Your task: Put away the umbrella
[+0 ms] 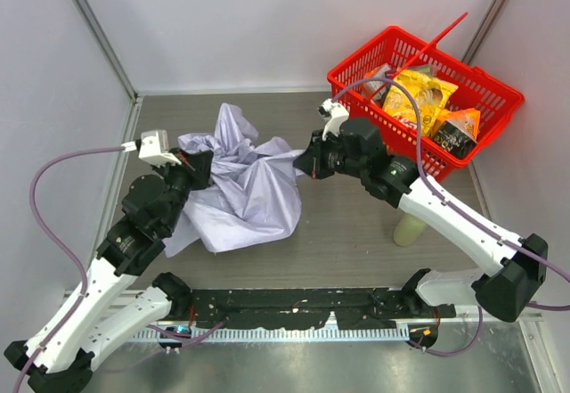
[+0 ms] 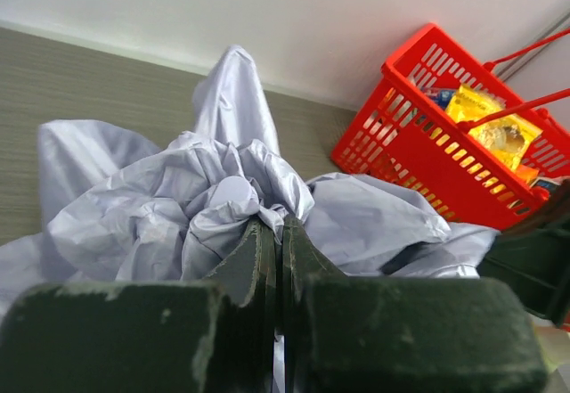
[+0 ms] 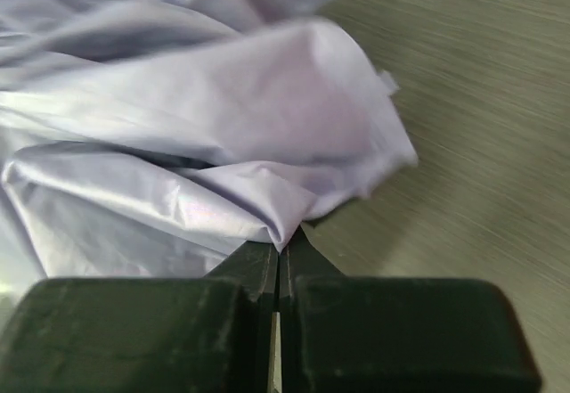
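The umbrella point(image 1: 245, 184) is held up as a crumpled heap of pale lavender fabric above the grey table, left of centre. Its shaft and handle are hidden. My left gripper point(image 1: 198, 163) is at the heap's left side, shut on a bunched fold of the umbrella point(image 2: 214, 206); its tips point(image 2: 278, 225) pinch the cloth. My right gripper point(image 1: 303, 163) is at the heap's right edge, shut on a corner of the umbrella point(image 3: 205, 135); its tips point(image 3: 283, 243) meet at the cloth.
A red basket point(image 1: 426, 99) with yellow snack packs stands at the back right, also in the left wrist view point(image 2: 445, 135). A pale green bottle point(image 1: 411, 229) stands under the right arm. Walls enclose the table at back and sides.
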Controlling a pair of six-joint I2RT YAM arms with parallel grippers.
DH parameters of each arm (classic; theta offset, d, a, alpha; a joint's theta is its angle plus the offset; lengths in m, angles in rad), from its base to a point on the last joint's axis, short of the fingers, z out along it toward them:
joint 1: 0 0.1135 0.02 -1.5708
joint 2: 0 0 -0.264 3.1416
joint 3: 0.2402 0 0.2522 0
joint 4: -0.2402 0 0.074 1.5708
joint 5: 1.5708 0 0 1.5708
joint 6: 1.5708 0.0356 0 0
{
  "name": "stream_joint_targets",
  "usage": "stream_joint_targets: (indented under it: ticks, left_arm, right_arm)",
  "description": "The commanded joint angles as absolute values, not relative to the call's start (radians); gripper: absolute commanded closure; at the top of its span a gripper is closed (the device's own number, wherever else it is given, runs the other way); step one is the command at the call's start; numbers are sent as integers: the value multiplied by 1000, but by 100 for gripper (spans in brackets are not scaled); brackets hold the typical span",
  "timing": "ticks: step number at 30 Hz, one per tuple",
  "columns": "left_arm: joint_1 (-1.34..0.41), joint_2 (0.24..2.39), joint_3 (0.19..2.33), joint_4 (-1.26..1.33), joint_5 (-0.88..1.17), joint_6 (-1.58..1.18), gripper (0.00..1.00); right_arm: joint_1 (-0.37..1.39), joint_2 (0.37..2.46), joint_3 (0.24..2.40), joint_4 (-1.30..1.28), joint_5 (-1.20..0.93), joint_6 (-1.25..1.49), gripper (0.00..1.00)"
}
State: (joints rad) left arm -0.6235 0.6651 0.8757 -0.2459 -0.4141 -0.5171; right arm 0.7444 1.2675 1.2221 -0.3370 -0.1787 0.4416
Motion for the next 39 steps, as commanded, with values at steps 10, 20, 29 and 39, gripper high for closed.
stream_joint_targets:
  ticks: [10,20,29,39]
  left_arm:
    - [-620,696,871,-71,-705,-643,100]
    - [-618,788,982,-167,-772,-767,100]
    - [-620,765,1002,-286,-561,-767,100]
    - [-611,775,1065,-453,-447,-816,100]
  right_arm:
    - [909,984,749,206,-221,816,22]
    - [1224,1166,797,265,-3,692,21]
    - [1238,1082,1080,-291,135,304,23]
    - [1226,1040,1187,-423,299,166,16]
